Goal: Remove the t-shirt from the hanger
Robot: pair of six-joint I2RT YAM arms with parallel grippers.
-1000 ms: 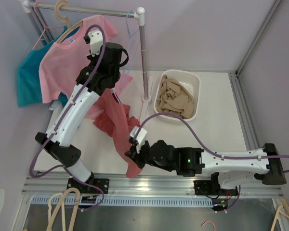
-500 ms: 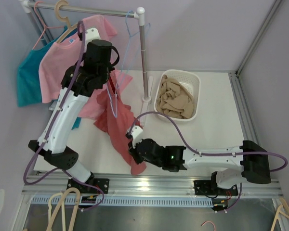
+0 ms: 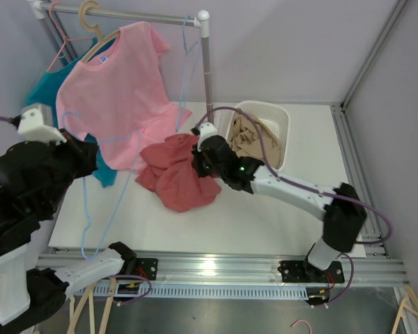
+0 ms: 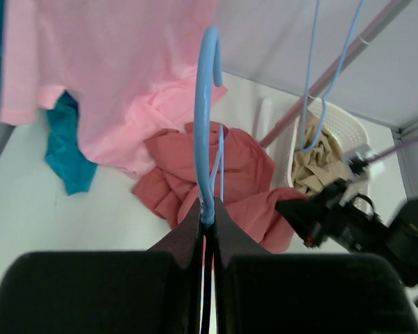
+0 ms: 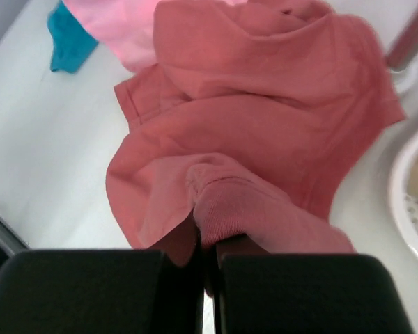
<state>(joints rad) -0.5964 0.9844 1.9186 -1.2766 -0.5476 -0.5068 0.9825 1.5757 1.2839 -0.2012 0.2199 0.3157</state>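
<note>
The red t-shirt [image 3: 181, 182] lies heaped on the white table, off the hanger. My right gripper [image 3: 199, 161] is shut on a fold of it [image 5: 251, 202] at the heap's far right edge. The rest of the shirt spreads in front of that gripper [image 5: 207, 240]. My left gripper [image 4: 207, 212] is shut on the hook of the thin blue hanger [image 4: 203, 104], held high above the table at the left. In the top view the bare hanger wire [image 3: 86, 209] hangs by the left arm [image 3: 35, 174], apart from the red t-shirt [image 4: 230, 163].
A pink t-shirt [image 3: 111, 90] on a wooden hanger and a teal shirt [image 3: 36, 104] hang on the rack at the back left. The rack's pole [image 3: 207, 76] stands mid-back with another blue hanger [image 3: 188, 56]. A white basket [image 3: 283, 125] of beige cloth stands right of it.
My left arm swung up and to the left with the blue hanger, which came out of the red t-shirt. My right gripper carried the shirt from the near edge to mid-table.
</note>
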